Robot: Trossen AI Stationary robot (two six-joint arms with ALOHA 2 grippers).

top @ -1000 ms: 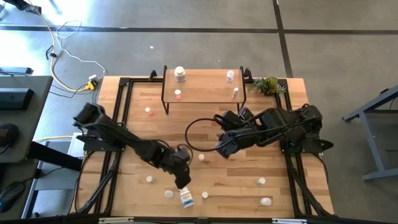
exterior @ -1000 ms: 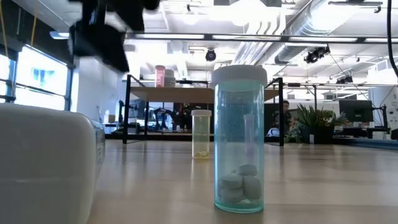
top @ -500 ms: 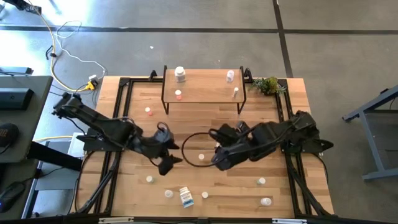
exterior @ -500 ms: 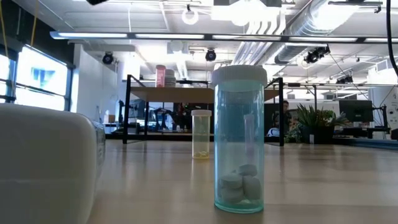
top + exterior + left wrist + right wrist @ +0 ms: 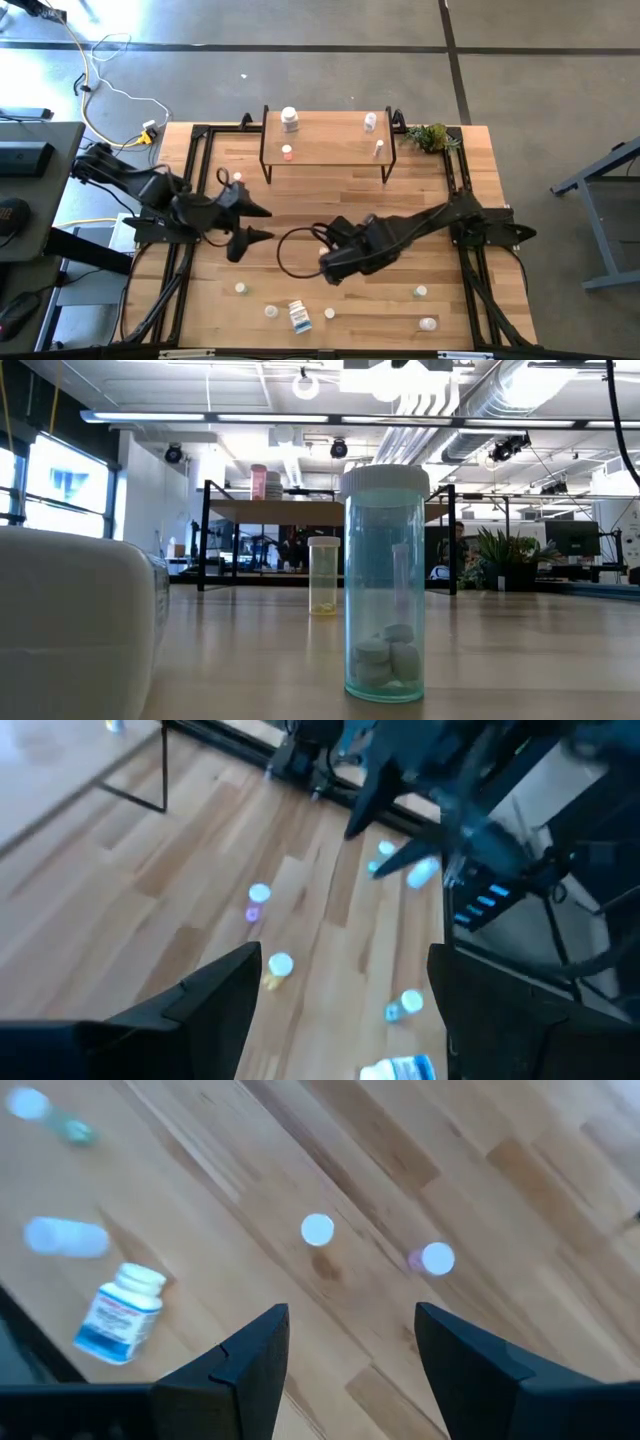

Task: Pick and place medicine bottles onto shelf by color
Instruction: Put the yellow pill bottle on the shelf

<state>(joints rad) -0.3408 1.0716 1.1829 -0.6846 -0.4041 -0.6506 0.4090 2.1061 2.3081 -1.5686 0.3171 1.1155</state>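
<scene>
The right claw [image 5: 328, 270] is seen hanging with its jaws parted and nothing between them, over the middle of the tabletop [image 5: 400, 195], on the near side of the shelf [image 5: 325, 140] and well apart from it. In the right wrist view two small upright bottles, a white-capped bottle [image 5: 318, 1230] and a pink-tinged bottle [image 5: 437, 1259], are shown on the wood just ahead of the open fingers [image 5: 250, 1355]; their long axes are judged vertical, so only the caps are seen. The right arm is judged the nearer to both. A label-wrapped bottle [image 5: 299, 317] is laid on its side farther from the shelf, near the tabletop's front edge, with other small bottles scattered beside it.

The left claw [image 5: 252, 222] is held open and empty too, off toward the shelf's left end and in front of it. One pink bottle [image 5: 238, 178] stands just off the shelf's left leg. Four bottles are already stood on the shelf. Nothing is seen between the right claw and the two bottles ahead of it.
</scene>
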